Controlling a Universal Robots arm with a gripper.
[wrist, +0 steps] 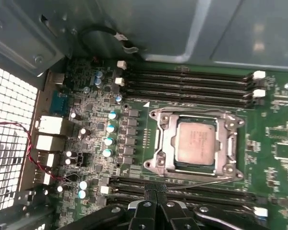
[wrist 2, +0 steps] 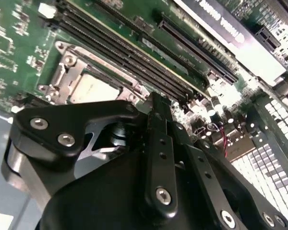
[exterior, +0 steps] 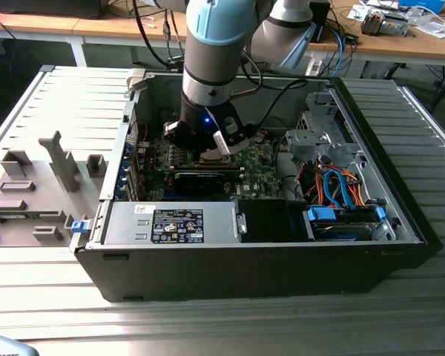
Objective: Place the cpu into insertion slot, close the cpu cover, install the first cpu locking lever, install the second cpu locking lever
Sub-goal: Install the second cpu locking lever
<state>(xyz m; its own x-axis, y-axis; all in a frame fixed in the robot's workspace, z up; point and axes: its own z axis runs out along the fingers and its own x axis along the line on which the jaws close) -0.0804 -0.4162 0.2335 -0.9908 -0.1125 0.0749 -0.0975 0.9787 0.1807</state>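
Note:
The cpu (wrist: 196,142) lies silvery and flat in the insertion slot (wrist: 156,125) on the green motherboard. The cpu cover (wrist: 169,143) is down over it, framing the chip through its window. One thin wire lever (wrist: 192,112) runs along the socket's far side and another (wrist: 206,181) along the side nearest the fingers. My gripper (wrist: 156,188) is shut with nothing between its black fingers, its tips just beside the end of that nearer lever. The second wrist view looks past the gripper (wrist 2: 156,103) to the cpu (wrist 2: 93,88). In the exterior view the gripper (exterior: 208,152) is low inside the open computer case.
Black memory slots (wrist: 192,79) flank the socket on both sides. A long black card (wrist 2: 216,24) stands close by. The case walls (exterior: 126,141) hem the arm in. A drive cage with blue and orange cables (exterior: 334,185) sits at the exterior view's right, a grey parts fixture (exterior: 37,185) at its left.

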